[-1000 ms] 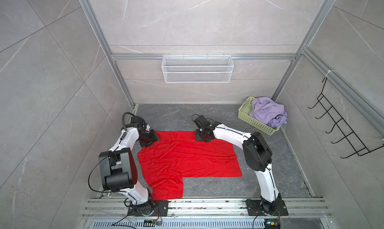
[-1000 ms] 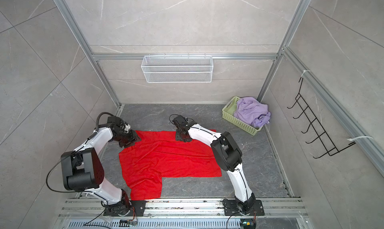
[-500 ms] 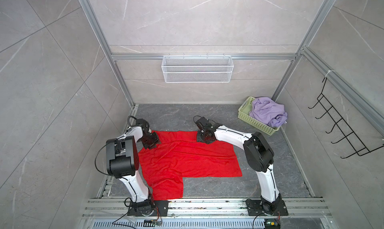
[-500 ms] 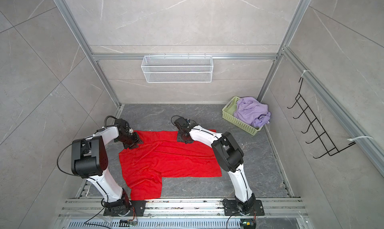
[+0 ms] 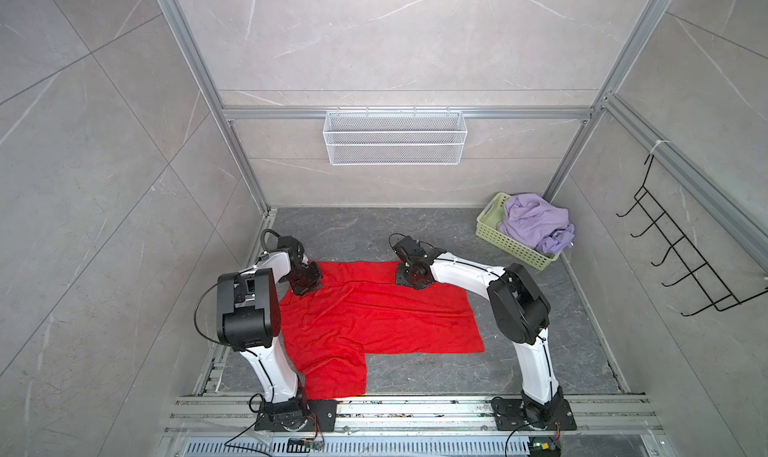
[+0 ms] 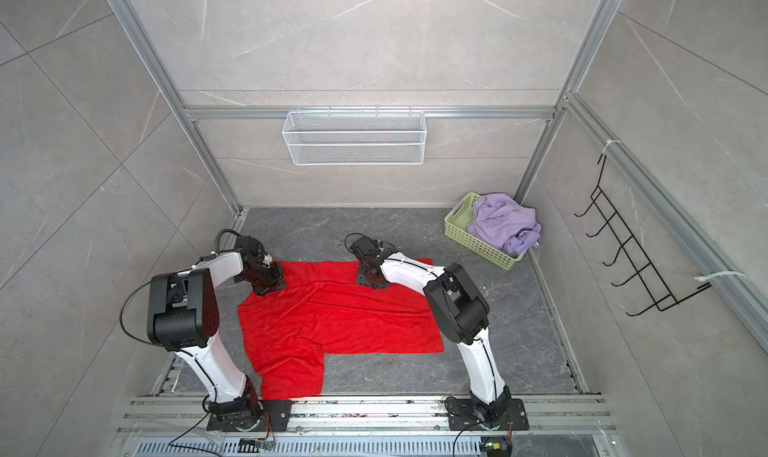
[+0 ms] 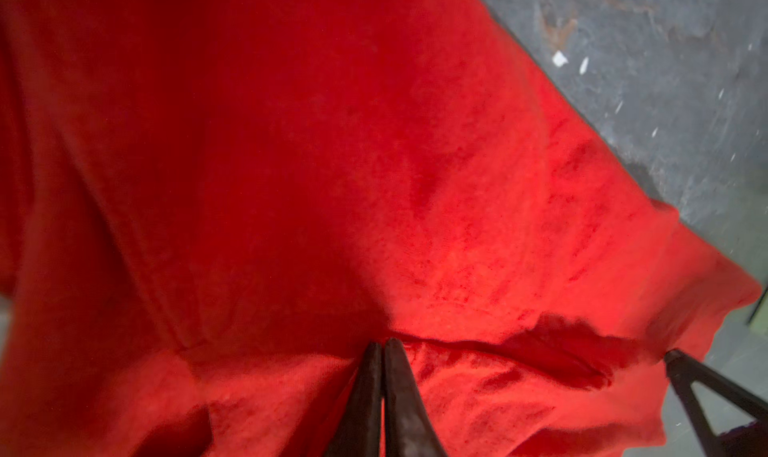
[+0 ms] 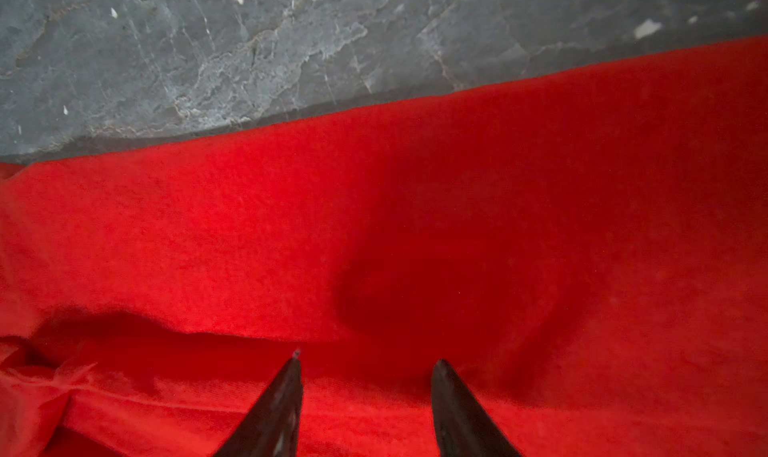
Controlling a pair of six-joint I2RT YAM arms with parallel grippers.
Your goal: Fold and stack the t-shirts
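1. The pale green basket (image 5: 513, 249) stood in a far corner of the grey floor (image 5: 353, 230) and held the crumpled lilac t-shirt (image 5: 534, 226).
2. The red t-shirt (image 5: 374, 322) lay spread on the floor, apart from the basket, with one flap reaching away from it toward the arm bases.
3. The right gripper (image 8: 365, 361) was low over the shirt's far edge, near the middle of that edge. Its fingers stood apart, tips at the cloth, clamping nothing.
4. The left gripper (image 7: 381, 345) sat at the end of that edge farther from the basket. Its fingers were pressed together on a raised fold of red cloth, and a crease ran out from the pinch.
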